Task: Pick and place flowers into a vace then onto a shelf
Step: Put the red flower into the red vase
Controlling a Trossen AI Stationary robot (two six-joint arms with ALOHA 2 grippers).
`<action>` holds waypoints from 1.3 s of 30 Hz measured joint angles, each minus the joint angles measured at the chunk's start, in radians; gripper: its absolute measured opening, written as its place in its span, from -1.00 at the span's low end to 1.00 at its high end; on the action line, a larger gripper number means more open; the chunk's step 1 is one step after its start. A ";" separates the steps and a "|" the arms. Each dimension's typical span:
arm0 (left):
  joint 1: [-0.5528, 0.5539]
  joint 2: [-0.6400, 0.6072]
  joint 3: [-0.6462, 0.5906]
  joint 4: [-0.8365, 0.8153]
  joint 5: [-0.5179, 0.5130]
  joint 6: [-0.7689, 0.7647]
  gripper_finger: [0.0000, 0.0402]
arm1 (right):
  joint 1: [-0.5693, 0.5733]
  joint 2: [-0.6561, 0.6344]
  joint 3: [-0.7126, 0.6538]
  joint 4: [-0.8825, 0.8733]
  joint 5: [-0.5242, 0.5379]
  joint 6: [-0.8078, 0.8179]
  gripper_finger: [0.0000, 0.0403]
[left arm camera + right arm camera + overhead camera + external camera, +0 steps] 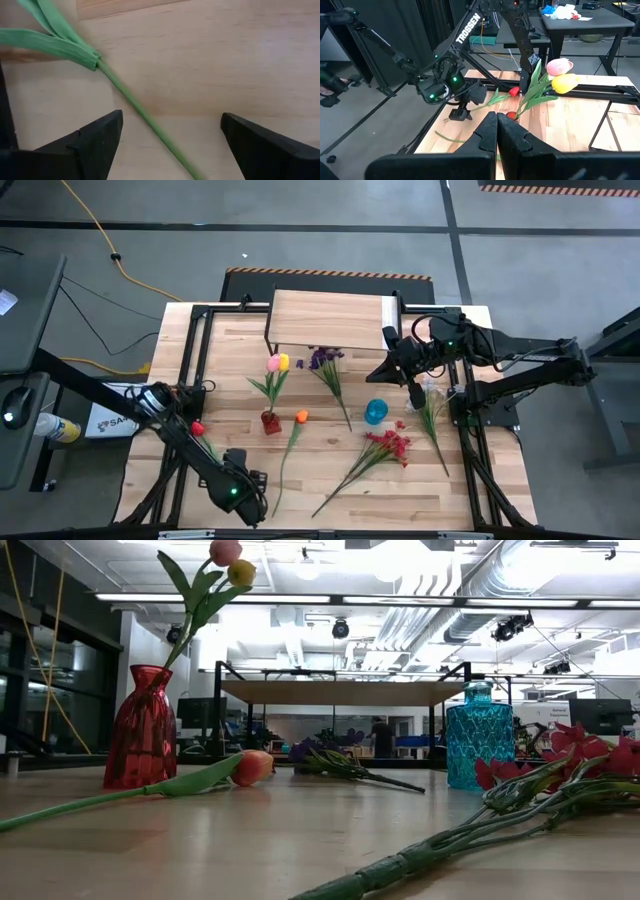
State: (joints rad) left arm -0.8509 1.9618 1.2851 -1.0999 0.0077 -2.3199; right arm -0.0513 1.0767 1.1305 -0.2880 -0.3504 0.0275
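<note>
An orange tulip (301,417) lies on the table, its long green stem (142,115) running toward the near edge. My left gripper (170,122) hangs open just above the red tulip's stem, pointing down, one finger on either side, touching nothing. A red vase (270,422) holds a pink and a yellow tulip (278,363). A blue vase (375,412) stands empty. The shelf (330,320) stands at the far edge. My right gripper (496,127) waits shut, raised near the shelf's right end (392,365).
A purple spray (325,362), a red spray (388,445) and a white spray (430,408) lie on the table. A red tulip (197,427) lies by my left arm. Black frame rails (195,370) run along the table's sides.
</note>
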 joint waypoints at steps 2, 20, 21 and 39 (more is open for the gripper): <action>0.000 0.006 0.000 0.003 -0.008 -0.001 0.89 | 0.000 0.000 0.000 -0.002 0.000 0.001 -1.00; -0.001 0.009 -0.002 -0.002 -0.044 0.035 0.87 | 0.000 0.000 0.000 -0.007 -0.001 -0.002 -1.00; -0.001 0.009 -0.002 -0.002 -0.044 0.036 0.87 | 0.000 0.000 0.000 -0.007 -0.001 -0.002 -1.00; -0.019 0.017 -0.004 0.015 0.036 -0.090 0.87 | 0.000 0.000 0.000 -0.007 -0.001 0.014 -1.00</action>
State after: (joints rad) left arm -0.8703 1.9789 1.2808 -1.0852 0.0435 -2.4103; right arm -0.0517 1.0767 1.1305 -0.2951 -0.3511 0.0411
